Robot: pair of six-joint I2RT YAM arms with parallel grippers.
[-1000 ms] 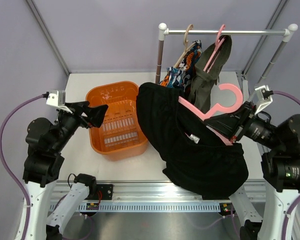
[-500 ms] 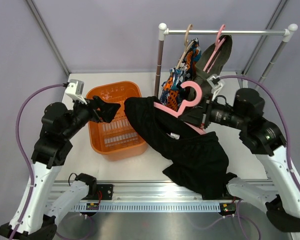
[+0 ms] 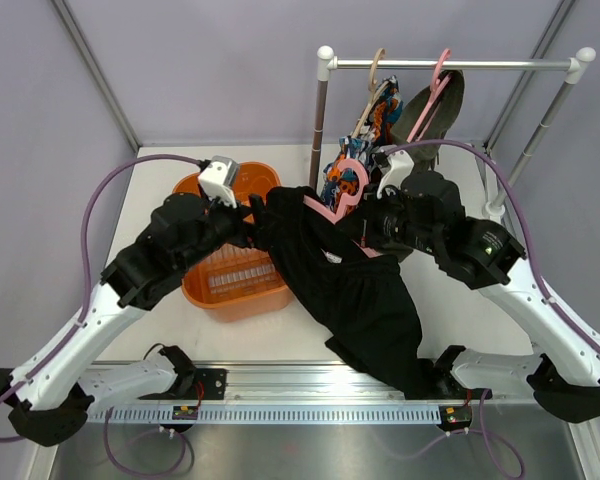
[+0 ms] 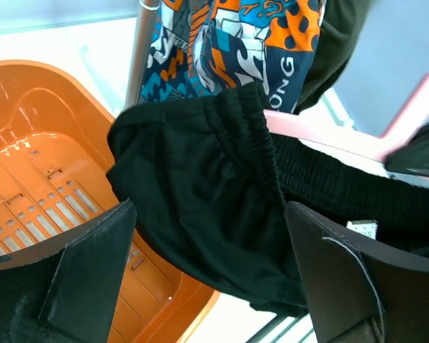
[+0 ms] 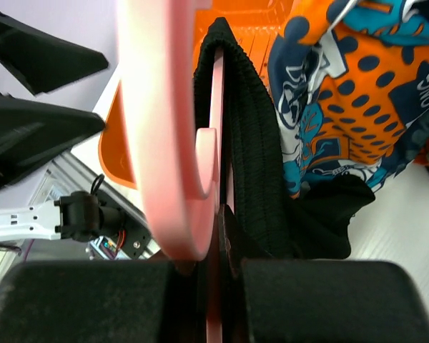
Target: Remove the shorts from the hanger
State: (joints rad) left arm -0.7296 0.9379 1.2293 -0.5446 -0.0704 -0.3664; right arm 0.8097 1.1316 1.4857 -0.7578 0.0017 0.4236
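my right end effector (image 5: 214,266) is clamped on the pink plastic hanger (image 5: 164,143) carrying the black cloth shorts (image 3: 350,290). my left end effector (image 4: 209,207) gapes wide, empty, facing their waistband. only overhead shows their legs trailing on the white counter (image 3: 250,335). three shorts in all: a patterned pair (image 3: 338,172) and an olive pair (image 3: 435,110) hang at 12 o'clock.

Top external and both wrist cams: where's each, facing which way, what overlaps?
Top external: above and behind the bases, looking down at the table; both arms show, either side of the black shorts.
Left wrist: on the left arm, looking past the open left gripper at the shorts' waistband and the orange basket; both fingers show.
Right wrist: on the right arm, looking along the pink hanger clamped in the right gripper; its fingers show.
Shared: both wrist views catch the black shorts, basket and patterned shorts.
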